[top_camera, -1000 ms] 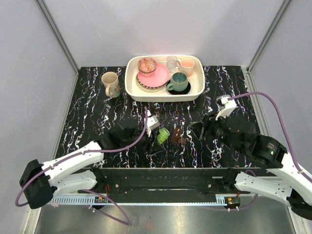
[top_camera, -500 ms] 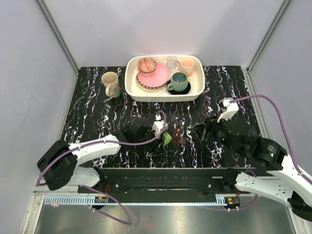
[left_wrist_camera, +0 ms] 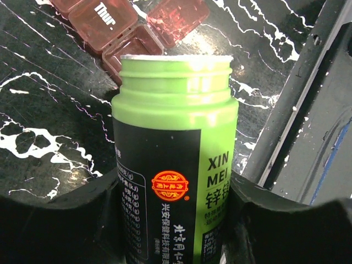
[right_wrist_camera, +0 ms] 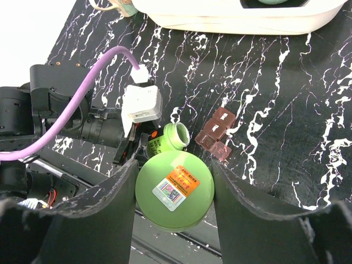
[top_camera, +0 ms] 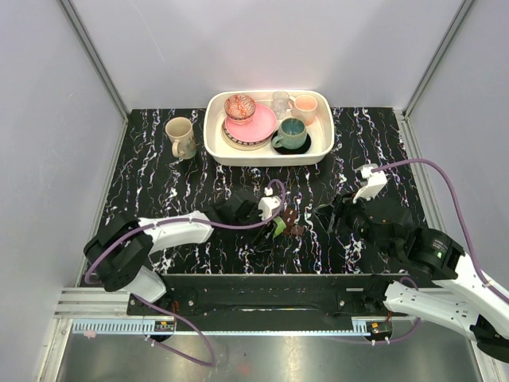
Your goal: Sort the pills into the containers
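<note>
1. The left jaws, clamped round the body of an uncapped green pill bottle (left_wrist_camera: 175,110), have come down towards the black marbled desk (top_camera: 159,175) over the past second. That has brought the bottle's mouth down to just beside the brown pill case (left_wrist_camera: 135,47).
2. The pill case, the container the task calls for, lies just ahead of the left jaws and ahead and to the left of the right jaws. One compartment stands open directly beyond the bottle's rim, next to a shut lid marked "Thur." (left_wrist_camera: 102,16).
3. The right jaws have hardly shifted in that time. They are closed on a round green disc (right_wrist_camera: 175,190) bearing a sticker. It is probably the bottle's cap, though the wrist view shows only its flat face.
4. The move appears to set up a pour, with the mouth now lined up on the open compartment. No pill can be seen in the case or on the desk, so the sorting looks not yet begun.
5. The next step likely calls for a slow tip of the bottle. A sudden tilt could scatter pills past the small compartment onto the desk.
6. The white tray (top_camera: 215,147) of crockery and the beige mug (top_camera: 180,137) sit well beyond both jaws, unmoved.
</note>
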You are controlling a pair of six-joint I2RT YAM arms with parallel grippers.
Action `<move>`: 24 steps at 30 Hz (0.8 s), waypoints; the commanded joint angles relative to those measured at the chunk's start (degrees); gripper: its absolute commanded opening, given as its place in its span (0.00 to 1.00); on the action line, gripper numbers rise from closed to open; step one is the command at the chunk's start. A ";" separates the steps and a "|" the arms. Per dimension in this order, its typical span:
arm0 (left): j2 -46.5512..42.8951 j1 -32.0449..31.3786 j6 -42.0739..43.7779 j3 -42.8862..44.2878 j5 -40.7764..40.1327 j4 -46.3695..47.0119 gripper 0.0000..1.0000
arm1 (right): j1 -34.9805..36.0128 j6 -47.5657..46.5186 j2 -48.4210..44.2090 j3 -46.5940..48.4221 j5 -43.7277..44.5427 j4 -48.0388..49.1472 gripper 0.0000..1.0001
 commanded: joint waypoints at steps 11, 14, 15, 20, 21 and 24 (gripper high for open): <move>5.47 -0.28 3.85 7.90 -2.55 -5.32 0.00 | 0.14 -0.31 -0.16 -1.03 2.62 2.39 0.00; 5.91 -0.19 3.85 8.08 -2.64 -5.93 0.00 | 0.14 1.18 -0.51 -1.21 4.46 1.96 0.00; 6.09 -0.27 3.85 8.08 -2.64 -6.37 0.00 | 0.14 1.44 -0.68 -1.21 5.42 1.87 0.00; 6.79 -0.36 4.37 9.31 -3.17 -8.22 0.00 | 0.14 2.76 -0.95 -1.39 7.71 0.38 0.00; 7.05 -0.36 4.46 9.57 -3.26 -8.83 0.00 | 0.05 3.20 -1.21 -1.30 8.59 0.11 0.00; 7.84 -0.36 4.90 10.54 -3.69 -10.32 0.00 | 0.14 4.43 -2.26 -0.95 10.96 -0.85 0.00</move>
